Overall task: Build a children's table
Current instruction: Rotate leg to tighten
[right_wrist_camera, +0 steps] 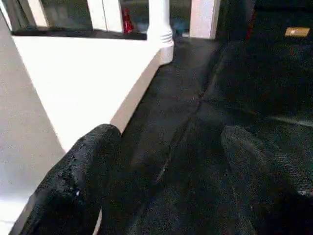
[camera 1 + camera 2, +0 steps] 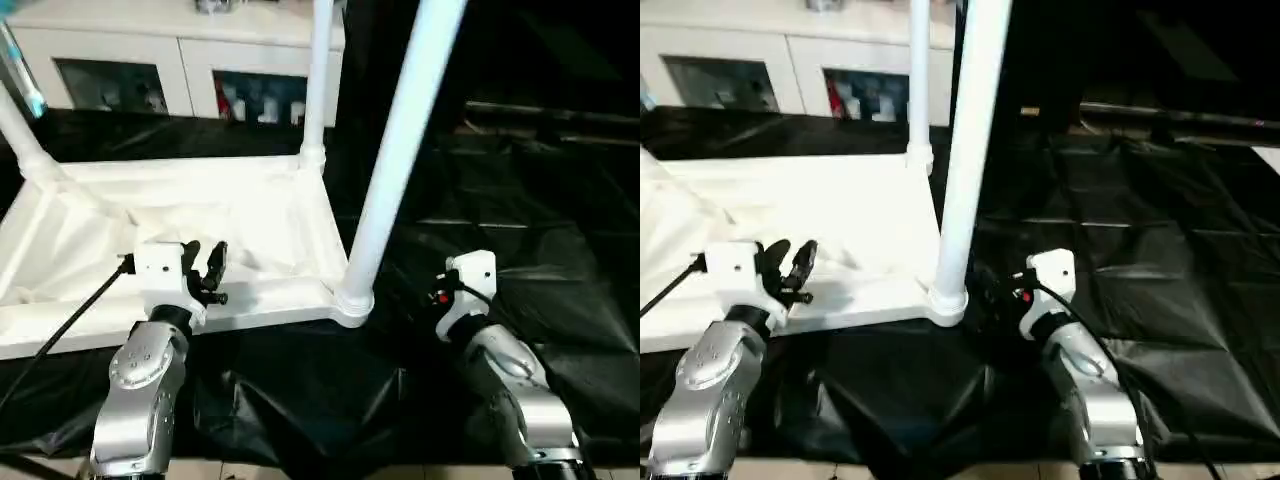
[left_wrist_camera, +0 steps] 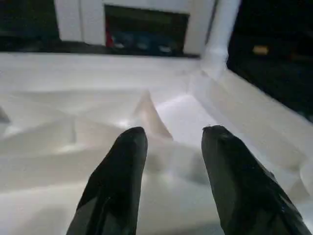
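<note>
Left hand [image 3: 168, 147] over ribbed tabletop [image 3: 73, 98]; near leg [image 2: 395, 160] upright.

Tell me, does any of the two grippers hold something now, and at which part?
Nothing is held. The left gripper hangs open over the upturned tabletop, fingers apart. The right gripper is open over the black sheet, beside the near leg.
</note>
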